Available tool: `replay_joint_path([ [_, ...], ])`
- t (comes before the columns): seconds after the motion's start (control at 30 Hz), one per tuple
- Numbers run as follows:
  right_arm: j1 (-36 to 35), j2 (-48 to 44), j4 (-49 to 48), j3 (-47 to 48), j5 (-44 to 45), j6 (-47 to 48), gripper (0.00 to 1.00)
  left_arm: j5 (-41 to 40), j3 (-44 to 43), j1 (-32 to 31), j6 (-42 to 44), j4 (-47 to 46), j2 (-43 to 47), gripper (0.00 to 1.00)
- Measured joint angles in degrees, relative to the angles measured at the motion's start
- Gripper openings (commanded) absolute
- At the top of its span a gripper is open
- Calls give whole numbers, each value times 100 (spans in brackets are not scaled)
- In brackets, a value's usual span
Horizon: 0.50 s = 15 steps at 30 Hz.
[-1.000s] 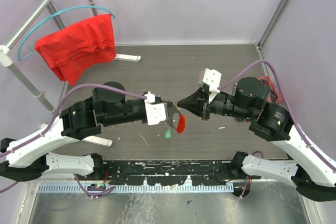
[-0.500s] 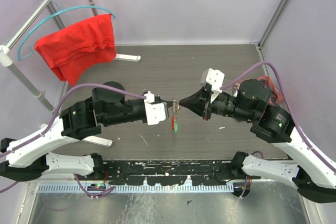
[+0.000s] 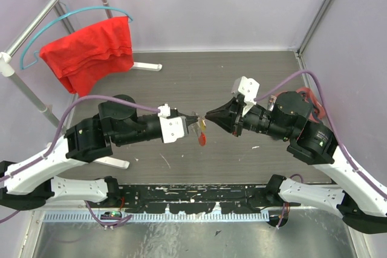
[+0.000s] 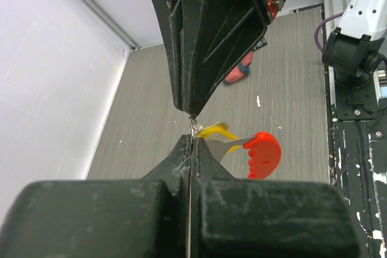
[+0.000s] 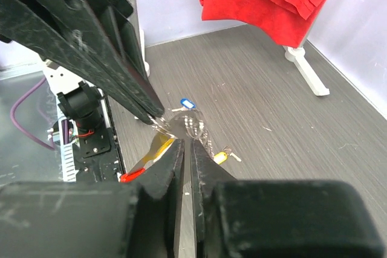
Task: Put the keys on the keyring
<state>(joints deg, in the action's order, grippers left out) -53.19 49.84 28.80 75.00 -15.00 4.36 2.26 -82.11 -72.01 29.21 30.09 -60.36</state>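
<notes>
Threading step: L gripper (image 4: 191, 142) was clenched on keyring (image 4: 264, 154) mid-air, yellow-tagged key (image 4: 214, 131) at its loop, R gripper (image 3: 208, 116) tip-to-tip, grip couldn't be told; next prob. needed key slid fully on.

I've got the keyring (image 4: 263, 154) bar red, yellow-tag key (image 4: 214, 131), blue-tag key (image 5: 187, 104) on the table. Table (image 3: 242, 77) grey w/ wood grain; cloth (image 3: 91, 49) red.
</notes>
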Motion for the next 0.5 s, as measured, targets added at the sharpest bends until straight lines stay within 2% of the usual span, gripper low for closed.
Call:
replay_joint_path([
  [0.17, 7, -7, -4, 0, 116, -7, 32, 72, 0, 0, -107, -63, 79, 0],
  [0.5, 7, -164, -11, 348, -144, 118, 37, 184, -39, 0, -638, -199, 101, 0],
])
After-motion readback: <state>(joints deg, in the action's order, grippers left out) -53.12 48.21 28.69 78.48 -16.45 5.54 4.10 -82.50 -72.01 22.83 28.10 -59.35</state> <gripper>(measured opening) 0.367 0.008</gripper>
